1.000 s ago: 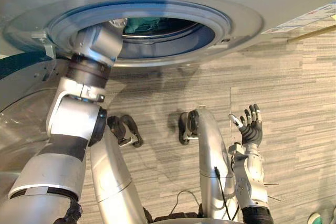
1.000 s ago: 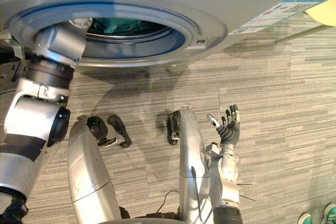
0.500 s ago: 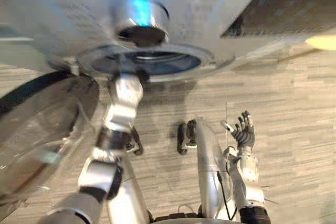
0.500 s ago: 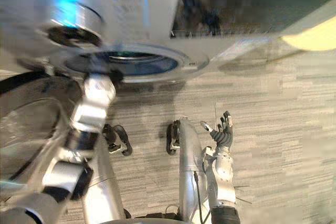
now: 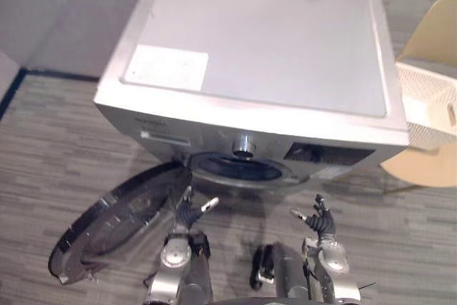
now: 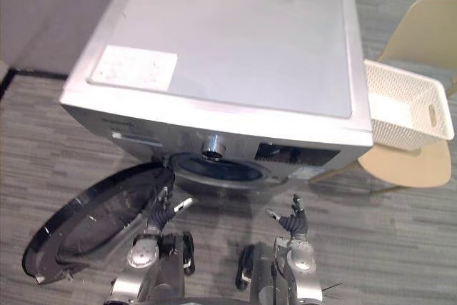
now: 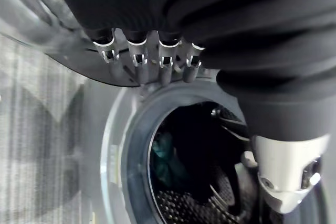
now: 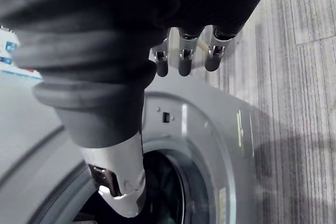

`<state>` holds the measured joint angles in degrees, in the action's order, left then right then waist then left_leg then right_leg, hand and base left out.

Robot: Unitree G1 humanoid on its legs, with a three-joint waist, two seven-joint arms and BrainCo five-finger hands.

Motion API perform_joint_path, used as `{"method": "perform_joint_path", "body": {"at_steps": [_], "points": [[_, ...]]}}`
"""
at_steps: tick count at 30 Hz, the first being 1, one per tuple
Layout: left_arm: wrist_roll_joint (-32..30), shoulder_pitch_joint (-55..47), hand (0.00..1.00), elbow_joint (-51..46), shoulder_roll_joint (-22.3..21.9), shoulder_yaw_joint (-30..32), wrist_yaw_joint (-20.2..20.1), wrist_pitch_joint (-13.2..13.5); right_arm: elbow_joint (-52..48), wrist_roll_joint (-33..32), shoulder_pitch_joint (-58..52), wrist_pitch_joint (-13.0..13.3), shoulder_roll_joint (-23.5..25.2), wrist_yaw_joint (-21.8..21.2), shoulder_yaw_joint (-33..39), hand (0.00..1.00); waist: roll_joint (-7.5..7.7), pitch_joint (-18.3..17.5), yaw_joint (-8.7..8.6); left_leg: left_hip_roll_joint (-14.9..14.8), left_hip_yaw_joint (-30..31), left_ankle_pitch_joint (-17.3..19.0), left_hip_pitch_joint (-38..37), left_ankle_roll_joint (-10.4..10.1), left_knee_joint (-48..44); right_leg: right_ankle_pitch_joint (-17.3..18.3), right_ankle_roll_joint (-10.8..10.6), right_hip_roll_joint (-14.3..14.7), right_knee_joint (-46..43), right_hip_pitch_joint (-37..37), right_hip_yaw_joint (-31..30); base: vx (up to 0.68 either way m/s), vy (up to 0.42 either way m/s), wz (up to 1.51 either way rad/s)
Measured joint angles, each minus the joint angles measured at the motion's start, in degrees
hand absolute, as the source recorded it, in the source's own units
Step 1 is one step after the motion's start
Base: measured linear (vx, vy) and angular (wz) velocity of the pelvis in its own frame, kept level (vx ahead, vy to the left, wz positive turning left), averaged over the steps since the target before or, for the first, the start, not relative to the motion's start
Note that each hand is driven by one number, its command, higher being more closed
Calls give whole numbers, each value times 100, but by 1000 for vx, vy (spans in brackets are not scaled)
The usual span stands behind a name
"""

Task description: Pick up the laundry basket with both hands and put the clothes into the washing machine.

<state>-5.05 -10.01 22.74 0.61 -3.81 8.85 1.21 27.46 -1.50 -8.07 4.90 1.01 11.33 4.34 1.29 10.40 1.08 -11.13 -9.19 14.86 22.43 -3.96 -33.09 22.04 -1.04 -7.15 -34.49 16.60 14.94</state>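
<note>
Left hand (image 5: 187,212) and right hand (image 5: 319,221) hover open and empty before the washing machine (image 5: 257,55). Clothes (image 7: 164,156) lie in its drum, and the laundry basket (image 6: 403,105) sits well apart on a chair (image 6: 421,166).

Washing machine (image 6: 221,48): centre, on floor (image 6: 400,248). Door (image 6: 86,226): open, front left. Clothes (image 7: 164,157): in drum (image 7: 202,205). Laundry basket (image 6: 410,108): on chair (image 6: 418,166), just right of machine.

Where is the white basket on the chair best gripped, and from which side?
At its two ends, from above: the laundry basket sits upright on the chair, a handle slot shows in its outer end wall, and the other end sits close to the washing machine, so a sideways reach there looks cramped.
</note>
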Motion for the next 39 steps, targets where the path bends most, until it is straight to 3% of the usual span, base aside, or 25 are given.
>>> {"method": "perform_joint_path", "body": {"at_steps": [3, 5, 7, 9, 11, 14, 16, 17, 19, 20, 21, 22, 23, 25, 26, 28, 29, 31, 32, 33, 34, 35, 39], "points": [[97, 100, 0, 1121, 35, 229, -5, 28, 946, -2, 216, -85, -171, -40, -2, 0, -99, -296, -22, 193, -77, -512, -702, 15, 1172, -631, -74, 125, 1367, -759, 77, 134, 62, 4], [105, 100, 0, 1417, 153, 339, -8, 34, 612, 77, 249, -147, -388, -74, -54, 0, -149, -334, -28, 269, -165, -702, -988, 36, 1647, -922, -123, 166, 1884, -1029, 52, 84, 66, -13], [101, 111, 0, 1677, 286, 423, -5, 74, 149, 369, 402, 15, -647, -95, -201, 0, -155, -350, -33, 338, -301, -890, -1261, 76, 2055, -1170, -174, 189, 2247, -1182, -100, 45, 66, -38], [102, 122, 0, 1909, 426, 422, 2, 149, 274, 519, 669, 28, -729, 125, -233, 0, -152, -358, -15, 352, -519, -1137, -1521, 92, 2526, -1541, -174, 265, 2663, -1289, -289, -11, 44, -46], [102, 171, 0, 2030, 483, 415, 6, 179, 325, 694, 789, 83, -691, 173, -396, 0, -152, -357, -39, 352, -568, -1247, -1521, 108, 2672, -1679, -150, 302, 2719, -1200, -395, -43, 29, -27], [103, 387, 0, 2200, 440, 394, 6, 189, 620, 862, 950, 96, -548, 242, -723, 0, -159, -356, -23, 347, -490, -1295, -1316, 152, 2408, -1718, -106, 303, 2183, -858, -433, -102, 30, -8], [106, 465, 0, 2204, 420, 401, 14, 197, 700, 902, 1022, 96, -439, 240, -846, 0, -144, -357, -2, 299, -390, -1345, -1235, 229, 2305, -1799, -226, 324, 2337, -943, -541, -136, 28, 24], [114, 510, 0, 2206, 412, 447, 27, 255, 707, 924, 1162, 98, -344, 244, -895, 0, -109, -340, 13, 321, -333, -1366, -1155, 263, 2309, -1142, -286, 195, 1154, -749, -733, -140, 8, 48], [119, 500, 0, 2151, 419, 448, 67, 288, 741, 959, 1290, 102, -321, 250, -915, 0, -33, -334, 115, 414, -273, -1367, -994, 262, 2176, -826, -482, 91, 805, -768, -796, -152, -43, 38], [162, 498, 0, 2102, 411, 503, 148, 287, 794, 961, 1489, 107, -394, 271, -1001, 0, 28, -382, 326, 379, -275, -1432, -740, 250, 2071, -785, -402, 155, 1335, -791, -863, -213, -111, 0], [175, 486, 0, 2081, 384, 576, 160, 288, 794, 960, 1590, 121, -427, 297, -1028, 0, -4, -376, 388, 358, -250, -1517, -624, 228, 2103, -800, -366, 219, 1758, -874, -834, -327, -170, -9], [217, 548, 0, 2091, 244, 595, 179, 277, 821, 958, 1818, 140, -543, 371, -1036, 0, -270, -245, 427, 212, -85, -1742, -436, 190, 2216, -1203, 3, 461, 2453, -1062, -685, -258, -93, 17], [219, 589, 0, 2086, 137, 560, 190, 271, 859, 957, 1966, 136, -616, 424, -967, 0, -464, -93, 440, 175, 84, -2006, -413, 100, 2430, -1493, 95, 617, 2802, -1171, -580, -341, -100, 30], [218, 525, 0, 2086, 82, 401, 246, 272, 991, 955, 1897, 102, -589, 500, -903, 0, -533, -67, 433, 111, 210, -2438, -461, -86, 2764, -1614, 191, 704, 2810, -1151, -407, -340, -95, 42], [217, 539, 0, 2081, 93, 317, 238, 279, 979, 955, 1773, 97, -571, 513, -841, 0, -436, -62, 409, 205, 326, -2712, -443, -365, 2885, -1627, 305, 605, 2766, -1040, -239, -286, -87, 50], [215, 600, 0, 2076, 60, 305, 237, 279, 974, 939, 1654, 85, -526, 520, -706, 0, -310, 23, 286, 288, 242, -2277, -291, -49, 2044, -1624, 395, 421, 2711, -1009, -65, -242, -23, 56], [214, 595, 0, 2073, 61, 285, 239, 278, 909, 939, 1459, 85, -492, 538, -528, 0, -228, 33, 247, 313, 249, -1624, -290, 52, 1167, -1686, 402, 290, 2679, -938, -5, -204, 36, 44], [211, 599, 0, 2060, 65, 231, 243, 276, 904, 939, 1309, 80, -515, 586, -381, 0, -252, 29, 240, 201, 281, -1086, -444, -3, 705, -1799, 352, 275, 2722, -882, -7, -124, 113, 15], [204, 593, 0, 2062, 70, 190, 242, 267, 904, 937, 1198, 30, -514, 611, -273, 0, -302, 11, 214, 154, 303, -733, -784, -111, 938, -1961, 227, 292, 2808, -844, 1, -117, 188, 0], [203, 581, 0, 2062, 71, 177, 242, 249, 901, 936, 1169, -6, -491, 611, -203, 0, -345, -9, 165, 165, 308, -608, -1023, -177, 1398, -2056, 165, 323, 2912, -878, 2, -105, 175, 0], [200, 576, 0, 2065, 95, 173, 242, 233, 901, 934, 1171, -24, -496, 617, -156, 0, -345, -9, 122, 207, 302, -575, -1170, -70, 1731, -2108, 101, 326, 3003, -926, 8, -96, 179, 0], [198, 595, 0, 2088, 185, 157, 243, 193, 835, 920, 1098, -49, -374, 632, -57, 0, -190, -77, 84, 379, 233, -752, -1302, -50, 2077, -2284, -73, 195, 3221, -991, -26, -70, 167, 6], [198, 587, 0, 2083, 289, 162, 254, 176, 495, 880, 1046, -44, -352, 636, 40, 0, -215, -152, -12, 679, 60, -803, -1497, 88, 2265, -2513, -224, -22, 3462, -1133, -171, -48, 157, -13]]}}
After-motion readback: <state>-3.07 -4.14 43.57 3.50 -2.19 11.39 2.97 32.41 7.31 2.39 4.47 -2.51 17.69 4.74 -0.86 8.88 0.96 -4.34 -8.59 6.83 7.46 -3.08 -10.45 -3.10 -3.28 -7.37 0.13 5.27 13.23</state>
